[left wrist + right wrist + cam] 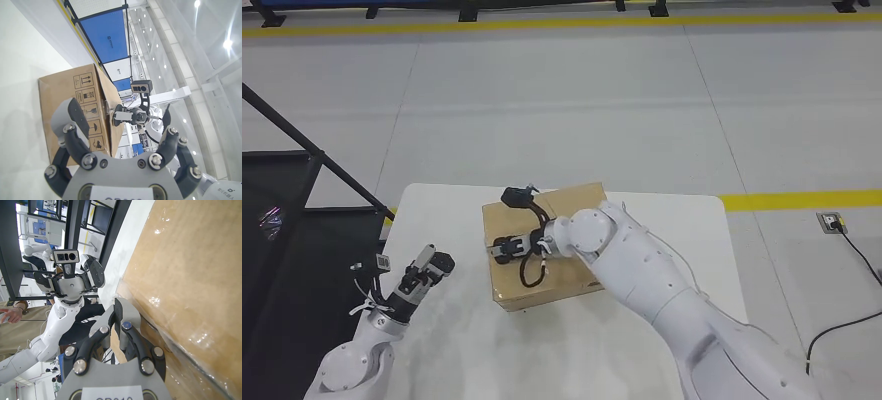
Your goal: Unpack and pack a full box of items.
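Note:
A closed cardboard box (504, 282) sealed with clear tape stands at the middle of the white table (542, 350). My right gripper (504, 246) rests on the box's top by its left edge, at the taped seam (170, 330). In the right wrist view my right gripper (117, 313) is shut, its pads pressed together with nothing visible between them. My left gripper (432, 265) hangs open over the table, left of the box and apart from it. The left wrist view shows my left gripper (121, 117) facing the box's printed side (66, 91), with the right gripper (118, 116) on the box's top.
A black metal frame (302, 150) and a dark cloth (282, 250) stand just beyond the table's left edge. Bare table surface lies in front of the box and to its right (682, 230).

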